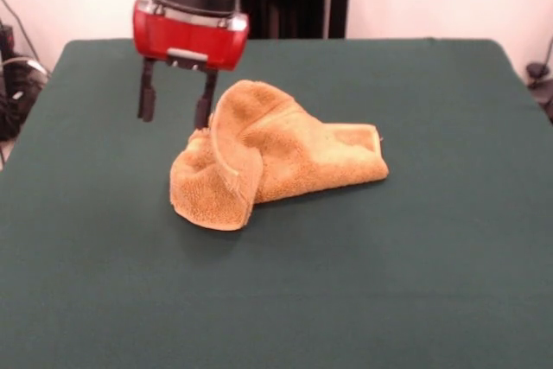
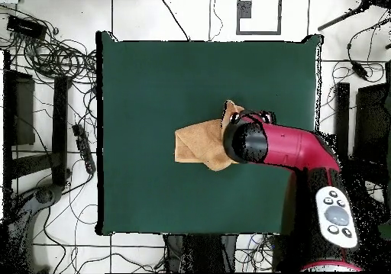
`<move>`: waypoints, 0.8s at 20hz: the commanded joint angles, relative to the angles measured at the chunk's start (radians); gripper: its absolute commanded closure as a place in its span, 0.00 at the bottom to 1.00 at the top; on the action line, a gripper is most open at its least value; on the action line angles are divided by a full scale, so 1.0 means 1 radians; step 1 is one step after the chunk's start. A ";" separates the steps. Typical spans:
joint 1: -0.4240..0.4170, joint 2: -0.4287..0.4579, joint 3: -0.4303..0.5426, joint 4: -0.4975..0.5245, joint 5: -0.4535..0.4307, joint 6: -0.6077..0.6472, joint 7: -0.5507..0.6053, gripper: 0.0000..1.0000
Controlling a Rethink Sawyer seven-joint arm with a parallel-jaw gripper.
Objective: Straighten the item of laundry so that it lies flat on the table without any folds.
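Towel position: the towel (image 1: 276, 157) lies bunched slightly left of centre in the front view, on the table (image 1: 415, 283).
Towel axis: its long run goes from a rolled lump at lower left out to a flatter end at the right.
Towel to gripper: the gripper (image 1: 176, 110) stands just at the towel's upper-left edge; its right-hand finger looks to be touching or just beside the raised fold, the other finger hanging over bare table.
Gripper state: fingers spread wide, nothing between them.
Towel look: orange-tan terry, doubled over itself, one flap curled up and over the lump; several thick folds, so far from flat.
Overhead check: the towel (image 2: 200, 145) sits about at the table's centre, partly hidden under the arm (image 2: 286, 147).
Likely need: a grip on the curled flap, then a pull away from the lump.
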 commanded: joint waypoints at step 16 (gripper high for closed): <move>-0.217 0.108 0.397 0.116 0.187 0.409 -0.015 0.00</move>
